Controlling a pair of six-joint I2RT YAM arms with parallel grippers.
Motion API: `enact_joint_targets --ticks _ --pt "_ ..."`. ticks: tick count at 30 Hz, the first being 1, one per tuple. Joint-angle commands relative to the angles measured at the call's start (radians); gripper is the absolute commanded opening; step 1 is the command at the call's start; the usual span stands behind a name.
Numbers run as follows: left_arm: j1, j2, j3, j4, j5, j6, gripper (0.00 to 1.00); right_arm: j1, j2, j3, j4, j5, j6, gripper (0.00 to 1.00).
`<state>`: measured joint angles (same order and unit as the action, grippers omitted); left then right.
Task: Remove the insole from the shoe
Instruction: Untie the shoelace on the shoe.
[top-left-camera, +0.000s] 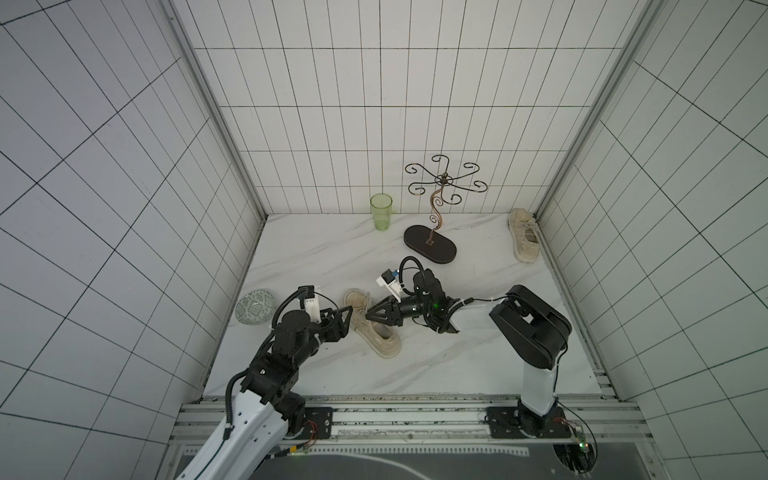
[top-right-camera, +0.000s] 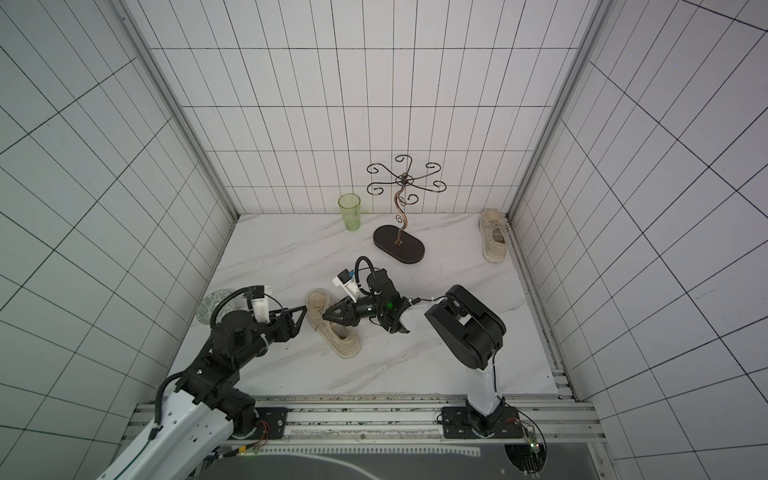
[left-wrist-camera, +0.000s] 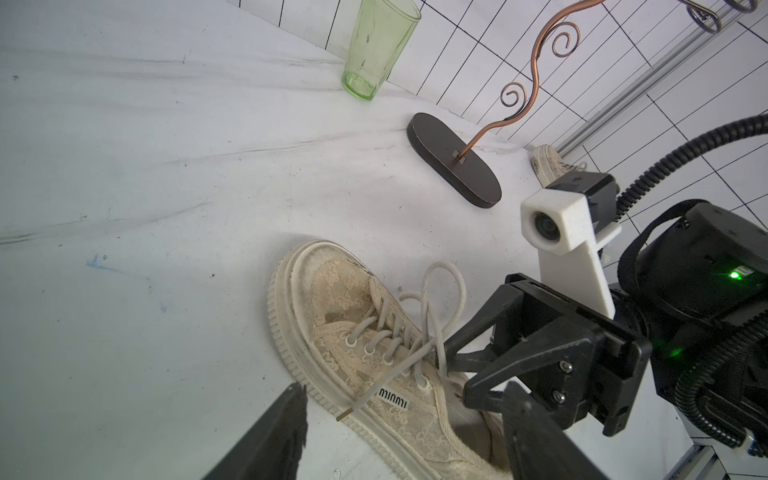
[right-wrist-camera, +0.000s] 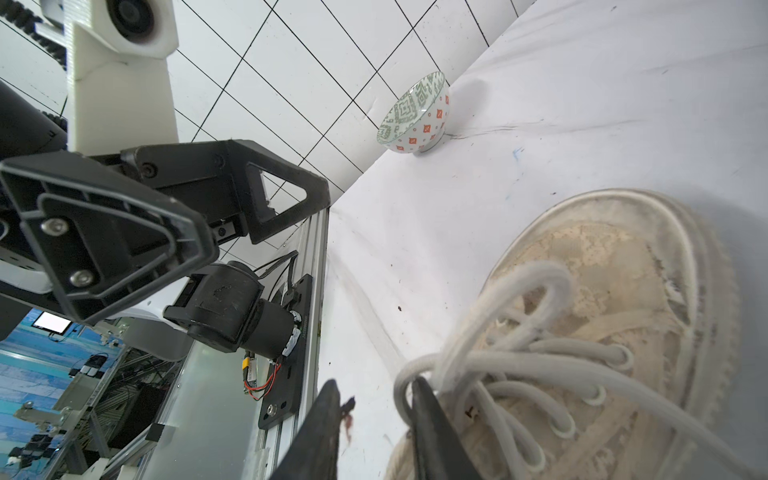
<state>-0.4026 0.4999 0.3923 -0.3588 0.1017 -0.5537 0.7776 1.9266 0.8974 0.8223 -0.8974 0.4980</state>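
Observation:
A worn beige lace-up shoe (top-left-camera: 376, 328) (top-right-camera: 334, 328) lies on the white marble table, toe toward the back left. The insole stays inside it; only a dark grey patch shows in the opening (left-wrist-camera: 469, 413). My left gripper (top-left-camera: 348, 320) (left-wrist-camera: 406, 388) is open, its fingers hovering over the shoe's side without touching it. Coming from the right, my right gripper (top-left-camera: 368, 318) (right-wrist-camera: 376, 386) sits low over the laces (right-wrist-camera: 498, 365). Its jaws stand a narrow gap apart. One finger (right-wrist-camera: 428, 415) is pushed in under a lace loop at the shoe's edge, the other finger (right-wrist-camera: 324, 419) is over the shoe, by its opening.
A second beige shoe (top-left-camera: 524, 235) lies in the back right corner. A dark oval stand base (top-left-camera: 430, 244) with a curled wire tree and a green glass (top-left-camera: 381, 212) stand at the back. A patterned bowl (top-left-camera: 254, 306) (right-wrist-camera: 415, 114) sits by the left wall.

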Motion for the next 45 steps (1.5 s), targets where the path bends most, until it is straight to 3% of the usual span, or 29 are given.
enact_joint_targets --ticks 1,13,21,26,40,43,45 --pt "0.005 -0.014 -0.004 -0.003 -0.003 -0.008 0.73 0.009 0.049 0.083 0.075 -0.034 0.045 0.31" --pt "0.005 -0.018 -0.006 -0.003 -0.004 -0.010 0.73 0.011 0.097 0.160 0.174 -0.030 0.100 0.33" --pt "0.005 -0.033 0.002 -0.017 -0.011 -0.011 0.73 0.009 0.158 0.222 0.423 -0.023 0.247 0.33" --pt "0.005 -0.047 0.004 -0.029 -0.013 -0.009 0.73 -0.001 0.109 0.223 0.437 0.033 0.219 0.33" --pt "0.006 -0.050 0.003 -0.030 -0.003 -0.012 0.73 -0.096 -0.092 0.243 0.366 0.148 0.100 0.35" --pt "0.005 -0.047 0.002 -0.025 0.003 -0.012 0.73 -0.120 -0.140 0.238 0.212 0.186 0.039 0.35" --pt "0.006 -0.033 0.000 -0.012 0.028 -0.004 0.73 -0.124 -0.190 0.219 0.015 0.208 -0.073 0.35"
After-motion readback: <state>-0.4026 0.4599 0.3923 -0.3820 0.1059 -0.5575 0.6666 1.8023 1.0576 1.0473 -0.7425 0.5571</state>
